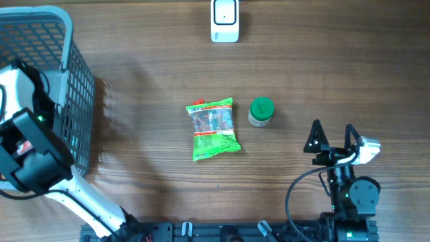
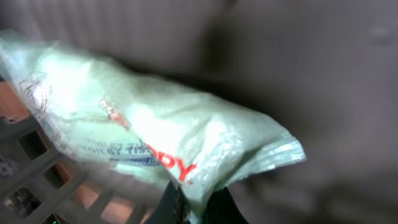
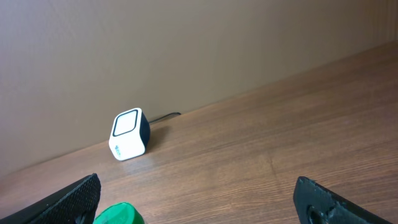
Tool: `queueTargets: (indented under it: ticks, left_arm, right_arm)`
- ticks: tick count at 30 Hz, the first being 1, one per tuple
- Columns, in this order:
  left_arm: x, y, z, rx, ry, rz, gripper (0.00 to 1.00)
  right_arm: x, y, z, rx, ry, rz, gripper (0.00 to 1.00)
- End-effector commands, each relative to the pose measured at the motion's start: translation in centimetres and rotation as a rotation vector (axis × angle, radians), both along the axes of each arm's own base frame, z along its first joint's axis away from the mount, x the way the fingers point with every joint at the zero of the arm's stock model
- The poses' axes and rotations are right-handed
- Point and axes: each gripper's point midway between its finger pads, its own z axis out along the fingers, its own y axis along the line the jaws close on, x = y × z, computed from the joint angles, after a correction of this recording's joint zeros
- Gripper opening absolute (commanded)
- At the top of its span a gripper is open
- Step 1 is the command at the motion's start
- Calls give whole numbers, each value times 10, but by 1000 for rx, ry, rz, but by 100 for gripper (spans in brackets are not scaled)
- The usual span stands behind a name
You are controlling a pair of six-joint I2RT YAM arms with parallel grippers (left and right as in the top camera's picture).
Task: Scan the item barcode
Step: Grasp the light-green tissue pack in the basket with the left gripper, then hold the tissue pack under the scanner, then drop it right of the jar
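pale bag blurred, print mostly unreadable, basket cut off at overhead's left edge, green lid cropped at right wrist view's bottom

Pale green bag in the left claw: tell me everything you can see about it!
The pale green bag is a soft, crinkly plastic packet with blue print and red letters, too blurry to read. It stretches slanted across the left wrist view, with the grey basket showing behind its lower left. The left claw is shut, pinching its bottom edge.
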Motion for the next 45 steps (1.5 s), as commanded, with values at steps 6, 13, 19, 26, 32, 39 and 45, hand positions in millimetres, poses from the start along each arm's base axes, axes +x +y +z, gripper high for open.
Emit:
queueTargets:
  ticks: [6, 13, 19, 26, 32, 39, 45]
  left_arm:
    - [44, 27, 219, 326, -528, -16, 4]
    - [37, -48, 336, 258, -1042, -220, 4]
    - [15, -162, 419, 205, -1392, -683, 4]
    - [49, -333, 367, -198, -1343, -1374, 4]
    - [70, -443, 303, -600, -1337, -1702, 4]
    - [94, -512, 266, -1025, -1517, -1735, 4]
    - [87, -572, 218, -1191, -1503, -1805, 4]
  right_arm:
    - [0, 2, 2, -15, -10, 9, 100]
    - [0, 2, 2, -15, -10, 9, 100]
    - [0, 2, 2, -15, -9, 9, 100]
    - [0, 2, 2, -15, -10, 9, 100]
    - [0, 2, 2, -15, -9, 9, 100]
    - [0, 2, 2, -14, -9, 9, 100]
    - [0, 2, 2, -14, -10, 9, 100]
